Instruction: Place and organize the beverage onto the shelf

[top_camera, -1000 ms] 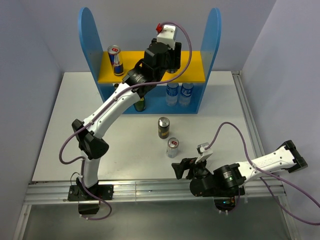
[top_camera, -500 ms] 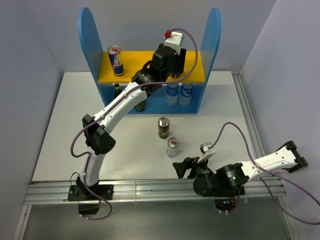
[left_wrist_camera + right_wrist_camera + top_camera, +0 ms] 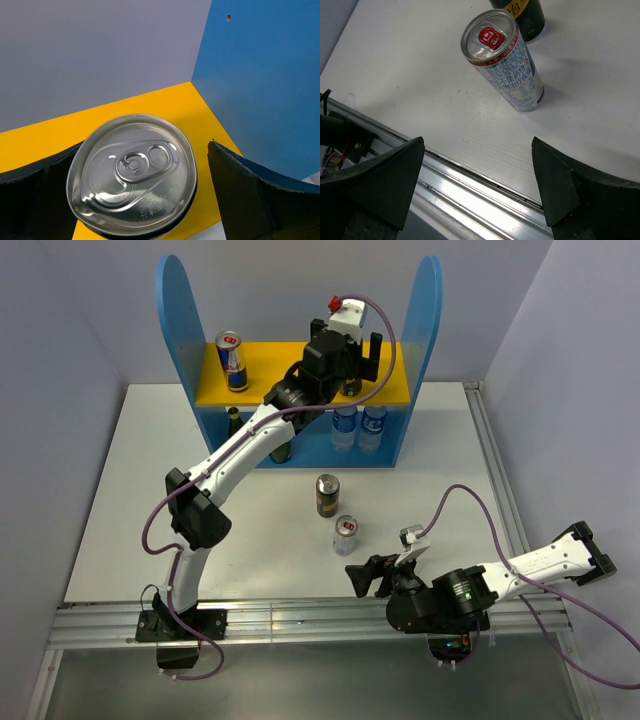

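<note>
Placement is the step in hand at the far side. The left arm stretches over the shelf (image 3: 175,310) so that the left fingers (image 3: 250,196) straddle a silver-lidded can (image 3: 132,172). That can stands upright on the yellow board (image 3: 215,392), toward its right end and near the right blue panel.

The left fingers are spread. A strip of yellow shows between the can and the right-hand finger, so it is free on that side. On the other side the lid overlaps the finger and I cannot tell whether they touch. I judge the can released, set well apart from the blue-silver can (image 3: 232,360) at the board's left end, probably to leave room between them.

On the lower level a green bottle (image 3: 235,423) stands at the left with a second bottle (image 3: 281,449) near it, which suggests bottles below and cans above. Two blue-and-white drinks (image 3: 358,426) stand to their right.

The right fingers (image 3: 575,195) are wide apart and hold nothing, low over the near edge of the worktop (image 3: 150,490). They point at the red-tabbed can (image 3: 502,60), likely the next pick. A dark can (image 3: 327,495) stands just beyond it, and both wait mid-worktop, not yet shelved.

Only the lid and a dark sliver of the placed can's body show from the left wrist, and from above the wrist covers it. The arm crosses the second bottle. The dark can is cut off at the top of the right wrist view. Labels are too small to read from above.
</note>
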Robot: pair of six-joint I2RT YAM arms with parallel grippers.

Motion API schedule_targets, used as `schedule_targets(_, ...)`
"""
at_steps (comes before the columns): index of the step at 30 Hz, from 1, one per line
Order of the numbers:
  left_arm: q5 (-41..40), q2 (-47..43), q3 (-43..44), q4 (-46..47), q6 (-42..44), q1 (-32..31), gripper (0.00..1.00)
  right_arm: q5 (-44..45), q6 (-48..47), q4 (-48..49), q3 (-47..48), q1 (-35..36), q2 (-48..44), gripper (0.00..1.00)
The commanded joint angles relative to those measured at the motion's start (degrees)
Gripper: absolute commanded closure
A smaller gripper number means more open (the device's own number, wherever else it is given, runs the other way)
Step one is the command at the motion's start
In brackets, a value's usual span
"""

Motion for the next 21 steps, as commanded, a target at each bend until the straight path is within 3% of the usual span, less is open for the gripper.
schedule_targets(1, 0.0, -1.4, -1.0, 3.9, 0.9, 0.0, 0.01, 2.4, 1.6, 0.5, 0.2, 0.5, 0.2, 0.06)
schedule_targets(21, -3.4, -13.5, -9.2, 2.4, 2.8, -4.7, 0.01, 2.5, 1.9, 0.1, 0.9, 0.6, 1.8, 0.06)
